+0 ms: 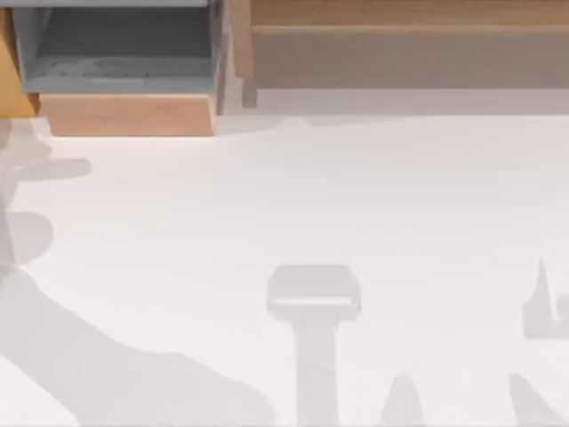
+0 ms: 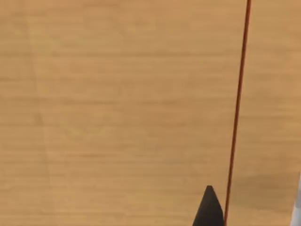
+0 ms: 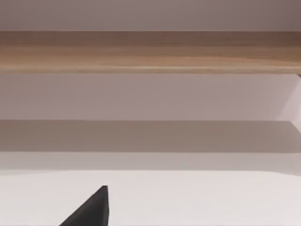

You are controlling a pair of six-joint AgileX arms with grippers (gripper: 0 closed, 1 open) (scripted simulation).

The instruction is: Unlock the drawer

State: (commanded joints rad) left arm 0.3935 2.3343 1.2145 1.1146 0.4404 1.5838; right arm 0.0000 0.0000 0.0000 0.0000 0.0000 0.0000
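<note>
The drawer sits at the table's far left corner in the top view. It looks shut, with an open grey mottled compartment showing above the light tan front board. My left gripper appears as a black tip very close to a tan wooden surface crossed by a thin dark red line. Which wooden part this surface belongs to I cannot tell. My right gripper appears as a black tip above the white table, facing the long ledge from a distance.
A wide brown wooden ledge runs along the far edge to the right of the drawer, also seen as the ledge in the right wrist view. An orange wooden panel borders the drawer's left. Arm shadows lie on the white table.
</note>
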